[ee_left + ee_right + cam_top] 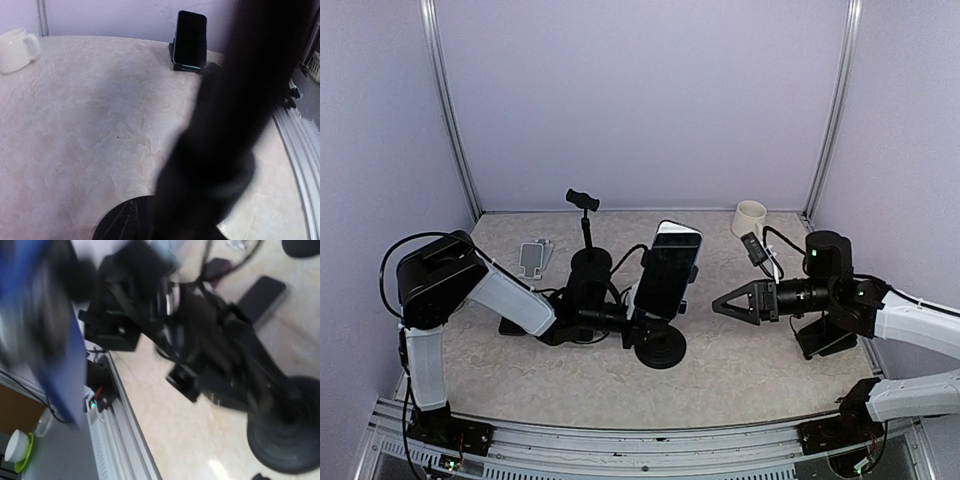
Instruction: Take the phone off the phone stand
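Left arm (510, 300) reaches right across the table (740, 380), and the left gripper (626, 318) lies low just behind the phone stand (660, 348). Its fingers are slightly apart, though the stand hides them from above and fills the blurred left wrist view. The phone (670, 268) sits tilted in the stand's cradle near the table's centre, above the round base. To its right, apart from it, the right gripper (716, 304) points left at the phone, its fingers wide apart, holding nothing. A mug (750, 218) stands at the far right.
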{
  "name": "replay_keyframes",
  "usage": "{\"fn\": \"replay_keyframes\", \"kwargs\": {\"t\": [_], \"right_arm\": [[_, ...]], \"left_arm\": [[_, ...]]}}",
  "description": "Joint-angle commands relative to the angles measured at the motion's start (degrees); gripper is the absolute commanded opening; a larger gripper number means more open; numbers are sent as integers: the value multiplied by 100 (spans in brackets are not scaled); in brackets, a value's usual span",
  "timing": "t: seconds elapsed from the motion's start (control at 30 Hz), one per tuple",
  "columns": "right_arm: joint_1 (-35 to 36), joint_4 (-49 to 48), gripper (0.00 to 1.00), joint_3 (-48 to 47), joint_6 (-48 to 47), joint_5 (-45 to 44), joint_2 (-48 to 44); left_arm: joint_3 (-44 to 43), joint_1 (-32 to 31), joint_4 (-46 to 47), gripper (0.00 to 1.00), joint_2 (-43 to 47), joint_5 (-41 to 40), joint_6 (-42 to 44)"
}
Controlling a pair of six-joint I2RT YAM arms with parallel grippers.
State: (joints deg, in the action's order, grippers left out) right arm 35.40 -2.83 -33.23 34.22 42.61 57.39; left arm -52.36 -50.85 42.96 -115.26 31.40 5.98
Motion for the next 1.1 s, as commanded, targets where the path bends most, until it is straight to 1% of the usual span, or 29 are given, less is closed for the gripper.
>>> {"fn": "replay_keyframes", "kwargs": {"t": [0.0,0.03,0.07,0.17,0.2,0.27,0.3,0.33,0.43,0.57,0.73,0.83,0.93,1.07], "right_arm": [[37,121,80,-429,27,89,-114],[37,209,80,-503,12,55,-105],[37,297,80,-591,-12,25,-88],[46,507,80,-802,-82,19,-49],[46,549,80,-860,-122,15,-61],[46,673,82,-966,-189,-40,-94],[46,764,82,-1026,-234,-66,-93],[46,835,83,-1082,-277,-71,-77],[46,996,83,-1196,-350,-20,-5],[46,891,84,-1194,-296,71,5],[55,843,84,-1228,-296,144,123],[61,806,83,-1203,-229,133,149],[109,774,82,-1183,-136,141,125],[203,792,82,-1275,-127,90,169]], "left_arm": [[-309,5,-450,46,-2,250,-113],[-366,5,-563,53,22,214,-137],[-414,5,-674,58,52,147,-199],[-419,5,-815,68,222,-58,-294],[-397,4,-856,74,329,-160,-323],[-368,9,-978,81,509,-347,-396],[-347,13,-1074,93,600,-408,-415],[-315,18,-1140,98,698,-511,-455],[-136,29,-1275,99,991,-836,-478],[96,31,-1474,99,1361,-1262,-446],[151,32,-1779,99,1421,-1379,-406],[416,23,-1869,99,1626,-1526,-374],[982,23,-1694,99,2236,-1866,-447],[1551,44,-1912,99,3298,-2746,-522]]}}
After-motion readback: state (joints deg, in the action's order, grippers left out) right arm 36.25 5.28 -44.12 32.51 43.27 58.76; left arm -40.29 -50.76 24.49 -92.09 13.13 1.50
